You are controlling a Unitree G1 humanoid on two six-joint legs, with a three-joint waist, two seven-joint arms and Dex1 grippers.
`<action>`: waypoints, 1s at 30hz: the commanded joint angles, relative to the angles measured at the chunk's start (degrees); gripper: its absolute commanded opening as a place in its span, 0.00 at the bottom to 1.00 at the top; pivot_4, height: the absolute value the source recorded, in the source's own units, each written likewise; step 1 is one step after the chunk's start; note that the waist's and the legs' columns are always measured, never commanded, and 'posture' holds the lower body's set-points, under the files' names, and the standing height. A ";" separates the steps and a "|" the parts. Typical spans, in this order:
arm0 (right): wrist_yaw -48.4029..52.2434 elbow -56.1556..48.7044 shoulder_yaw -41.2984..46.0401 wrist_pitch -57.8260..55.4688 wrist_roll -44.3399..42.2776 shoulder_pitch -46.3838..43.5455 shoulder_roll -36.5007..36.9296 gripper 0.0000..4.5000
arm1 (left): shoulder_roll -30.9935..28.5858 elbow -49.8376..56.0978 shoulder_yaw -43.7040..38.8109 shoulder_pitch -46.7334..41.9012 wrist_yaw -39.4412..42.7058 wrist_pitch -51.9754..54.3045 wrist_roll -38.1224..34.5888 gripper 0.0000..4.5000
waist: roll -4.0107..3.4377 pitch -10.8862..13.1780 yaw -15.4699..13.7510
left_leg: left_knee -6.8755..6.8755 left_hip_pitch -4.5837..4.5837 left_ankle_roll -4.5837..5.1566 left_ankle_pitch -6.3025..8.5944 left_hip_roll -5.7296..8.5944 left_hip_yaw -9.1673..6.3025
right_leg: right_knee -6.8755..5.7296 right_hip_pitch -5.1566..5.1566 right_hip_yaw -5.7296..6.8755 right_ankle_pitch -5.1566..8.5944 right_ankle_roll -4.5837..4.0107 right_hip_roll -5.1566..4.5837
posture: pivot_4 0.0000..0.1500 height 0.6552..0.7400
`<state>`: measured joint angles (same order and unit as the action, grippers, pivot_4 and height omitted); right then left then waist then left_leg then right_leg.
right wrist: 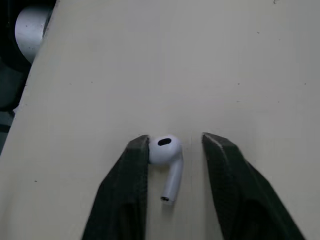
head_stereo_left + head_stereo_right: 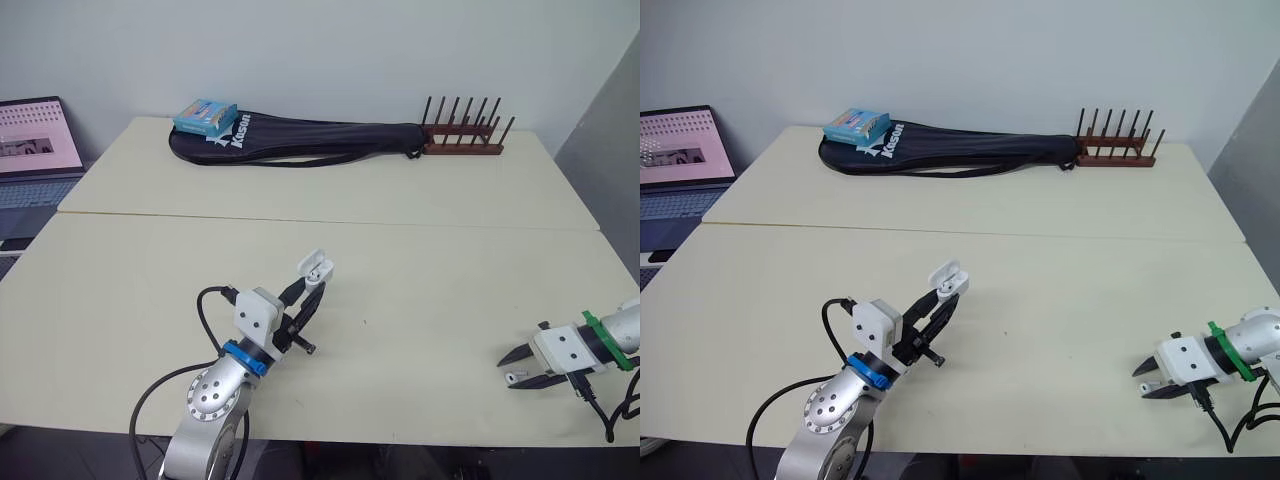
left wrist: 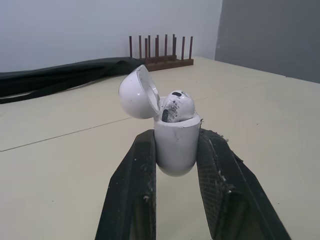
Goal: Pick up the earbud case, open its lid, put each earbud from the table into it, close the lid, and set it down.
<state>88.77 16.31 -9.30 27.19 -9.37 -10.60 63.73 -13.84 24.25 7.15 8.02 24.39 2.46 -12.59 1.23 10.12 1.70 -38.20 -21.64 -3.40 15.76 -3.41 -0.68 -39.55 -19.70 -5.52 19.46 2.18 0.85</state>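
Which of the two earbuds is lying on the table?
The earbud between the right gripper's open fingers. The other earbud sits in the open earbud case held by the left gripper.

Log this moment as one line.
left tool: shut on earbud case, lid open, first earbud inside | right tool: open, straddling second earbud on table

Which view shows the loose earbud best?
Right wrist view: the earbud lies whole and close on the table, inside the open right gripper. The eye views show it as a speck by that gripper.
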 commanded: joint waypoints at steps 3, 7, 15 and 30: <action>0.92 1.40 -0.39 3.02 1.42 -0.75 -0.05 0.71 | -0.20 2.65 0.15 -0.65 0.17 -0.17 -0.14 0.17 | 0.00 0.00 -0.10 | 0.01 0.00 0.01 0.01 -0.03 -0.09 | 0.17 0.11 0.07 0.00 0.00 -0.04 | 1.00 0.85; 1.37 -3.53 2.50 -0.86 -2.95 -0.40 2.02 0.71 | -0.27 2.47 -0.06 -0.85 0.37 0.00 -0.30 0.17 | -0.03 0.00 -0.07 | 0.04 -0.04 0.02 0.01 -0.06 -0.09 | 0.37 0.17 0.06 -0.03 -0.03 -0.08 | 1.00 0.85; -6.43 -26.81 13.00 -19.94 -5.02 11.33 10.67 0.71 | -0.09 2.65 0.33 -0.33 0.53 0.20 -0.49 0.17 | -0.37 0.02 -0.18 | 0.12 -0.12 0.02 0.02 -0.06 -0.21 | 0.45 0.16 0.23 -0.03 -0.03 -0.08 | 1.00 0.85; -22.93 -44.31 9.03 -48.58 13.76 17.55 8.52 0.71 | 0.35 3.46 1.37 0.33 -0.21 0.79 -0.41 0.17 | -0.28 0.07 -0.12 | 0.11 -0.18 0.01 0.01 0.10 -0.17 | 0.48 0.06 0.18 -0.02 0.00 -0.04 | 1.00 0.85</action>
<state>66.87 -27.82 0.04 -21.58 2.92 7.83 71.97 -13.59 24.86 8.49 8.41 24.35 3.59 -12.72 0.95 10.19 1.58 -38.08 -21.84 -3.38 15.77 -3.31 -0.85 -39.06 -19.65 -5.34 19.44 2.18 0.81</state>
